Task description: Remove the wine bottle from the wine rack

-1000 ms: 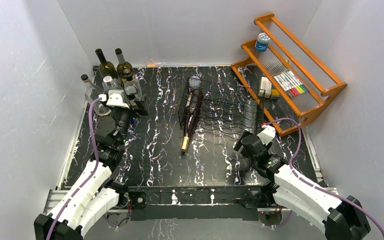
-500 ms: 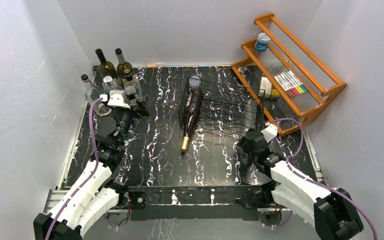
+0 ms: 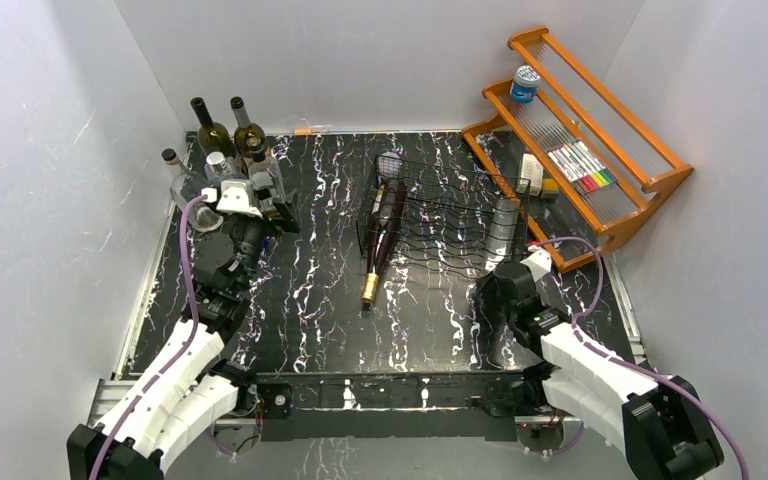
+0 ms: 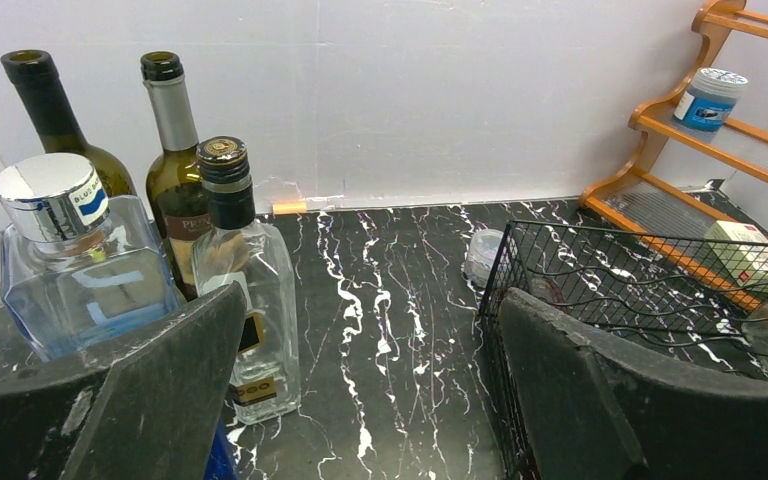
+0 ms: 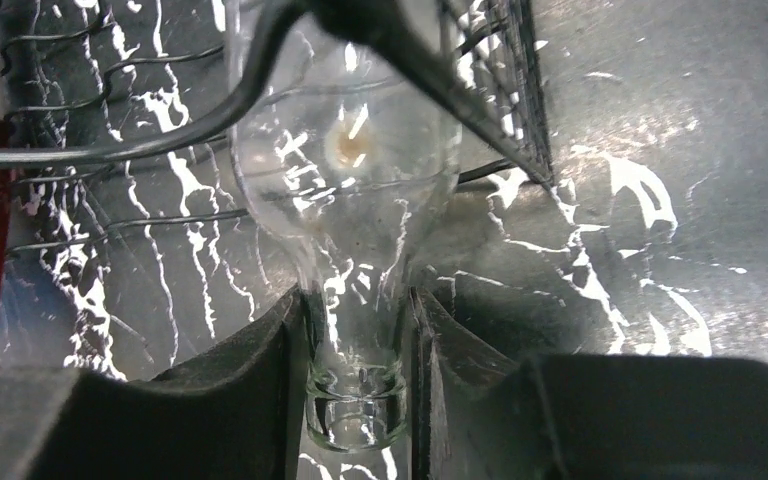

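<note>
Black marbled table (image 3: 310, 300); wine rack (image 3: 440, 215) centre; upright bottles (image 3: 212, 137) far-left; orange shelf (image 3: 655, 181) far-right

Right pincer (image 5: 357, 312) clamps neck of clear bottle (image 5: 348, 165).

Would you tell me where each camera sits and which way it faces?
Top external: above and behind, looking down at the table; left arm, right arm show.
Left wrist: on left arm, facing standing bottles, wine rack; open left end effector shows.
Right wrist: on right arm, facing the clear bottle; right end effector shut on its neck.
Shared: wine rack, in all.
</note>
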`<state>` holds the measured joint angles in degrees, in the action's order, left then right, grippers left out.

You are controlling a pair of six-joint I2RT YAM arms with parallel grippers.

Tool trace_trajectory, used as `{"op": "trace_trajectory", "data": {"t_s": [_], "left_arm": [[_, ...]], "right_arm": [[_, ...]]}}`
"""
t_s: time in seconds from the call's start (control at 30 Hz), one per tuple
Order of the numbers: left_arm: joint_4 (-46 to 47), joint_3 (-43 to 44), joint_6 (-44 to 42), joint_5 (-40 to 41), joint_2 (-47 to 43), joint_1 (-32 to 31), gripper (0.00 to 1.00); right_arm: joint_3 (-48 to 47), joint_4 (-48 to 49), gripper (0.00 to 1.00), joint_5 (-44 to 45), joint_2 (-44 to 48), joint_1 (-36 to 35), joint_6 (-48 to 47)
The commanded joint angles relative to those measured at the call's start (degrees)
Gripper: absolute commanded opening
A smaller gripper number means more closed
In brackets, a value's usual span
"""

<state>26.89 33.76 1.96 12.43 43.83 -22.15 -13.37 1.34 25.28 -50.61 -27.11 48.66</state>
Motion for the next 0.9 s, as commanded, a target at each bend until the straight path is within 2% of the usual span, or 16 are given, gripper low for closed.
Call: {"op": "trace_trajectory", "data": {"t_s": [0.0, 0.23, 0.63, 0.87], "left_arm": [[1.0, 2.0, 0.1, -0.1, -0.1, -0.5, 0.98], [0.6, 2.2, 0.2, -0.2, 0.6, -1.0, 0.98], [0.0, 2.4, 0.0, -0.4, 1.6, -2.0, 0.98], [-0.6, 2.8, -0.4, -0.3, 2.8, -2.6, 0.98]], "right_arm": [[-1.6, -2.5, 0.33, -0.5, 1.3, 0.7, -1.2], [-4.2, -15.6, 0.28, -4.5, 7.1, 0.8, 2.9], [-4.9, -33.7, 0.23, -17.1, 22.1, 0.8, 8.3], [-11.5, -43.0, 0.24, -20.7, 22.4, 0.8, 9.6]]}}
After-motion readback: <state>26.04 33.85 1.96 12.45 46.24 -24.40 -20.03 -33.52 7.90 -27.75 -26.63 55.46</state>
